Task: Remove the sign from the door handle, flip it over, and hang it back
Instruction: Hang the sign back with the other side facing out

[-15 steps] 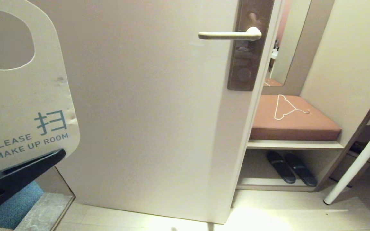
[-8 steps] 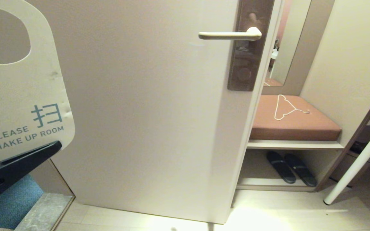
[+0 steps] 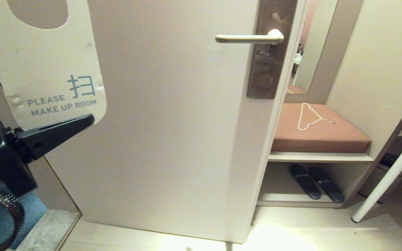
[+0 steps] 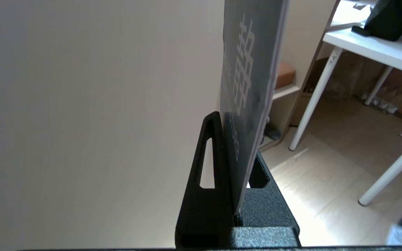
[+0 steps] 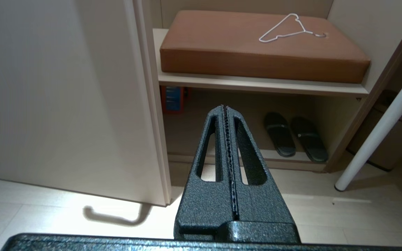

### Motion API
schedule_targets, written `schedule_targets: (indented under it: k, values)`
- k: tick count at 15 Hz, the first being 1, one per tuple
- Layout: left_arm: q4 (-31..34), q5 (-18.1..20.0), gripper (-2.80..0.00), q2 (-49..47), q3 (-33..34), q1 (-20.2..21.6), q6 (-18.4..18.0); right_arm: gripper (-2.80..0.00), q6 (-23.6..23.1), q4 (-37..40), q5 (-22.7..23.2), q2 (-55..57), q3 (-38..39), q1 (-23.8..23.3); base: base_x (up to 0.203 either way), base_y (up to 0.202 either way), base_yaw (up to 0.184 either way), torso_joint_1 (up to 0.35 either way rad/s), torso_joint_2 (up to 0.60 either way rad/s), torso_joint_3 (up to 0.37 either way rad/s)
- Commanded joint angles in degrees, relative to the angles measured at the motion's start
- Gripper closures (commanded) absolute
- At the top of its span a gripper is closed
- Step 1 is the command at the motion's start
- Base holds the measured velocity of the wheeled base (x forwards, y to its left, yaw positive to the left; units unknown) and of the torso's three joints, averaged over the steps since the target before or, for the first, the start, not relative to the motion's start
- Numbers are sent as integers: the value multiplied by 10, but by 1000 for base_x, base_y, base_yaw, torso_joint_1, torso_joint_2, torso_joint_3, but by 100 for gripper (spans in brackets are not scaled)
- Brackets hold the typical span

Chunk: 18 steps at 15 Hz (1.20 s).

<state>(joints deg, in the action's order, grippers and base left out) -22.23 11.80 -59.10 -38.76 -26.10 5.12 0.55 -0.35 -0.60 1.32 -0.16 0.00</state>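
We held the sign upright in our left gripper, at the left of the head view, in front of the door and well apart from the handle. The jaws were closed on the sign's bottom edge, one on each face. Its white face, reading "PLEASE MAKE UP ROOM", was turned toward the head camera; the oval hole sat at the top, partly cut off by the view's edge. In the left wrist view the grey-blue face of the sign showed edge-on, rising from between the jaws of the left gripper.

The handle stood horizontal and bare, fixed to a dark metal plate near the door's right edge.

Our right gripper did not show in the head view; in its own wrist view its jaws were pressed fully together with nothing between them, pointing level toward a shelf with two slippers. A white wire hanger lay on the brown cushion above them.
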Motion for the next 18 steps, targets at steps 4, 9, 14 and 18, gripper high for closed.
schedule_targets:
  k: [4, 9, 14, 18]
  values:
    - [-8, 11, 0, -106, -76, 0, -2, 0, 2, -2, 0, -13, 2, 0, 0, 0, 0, 0, 0, 0]
    - [-23, 12, 0, -215, -172, 0, -8, 0, 8, -2, -1, -13, 2, 0, 0, 0, 0, 0, 0, 0]
    - [-68, 10, 0, -293, -202, -1, -22, 0, 6, -2, -1, -13, 2, 0, 0, 0, 0, 0, 0, 0]
    - [-74, 10, 0, -332, -222, -10, -27, 0, 4, -2, 0, -13, 2, 0, 0, 0, 0, 0, 0, 0]
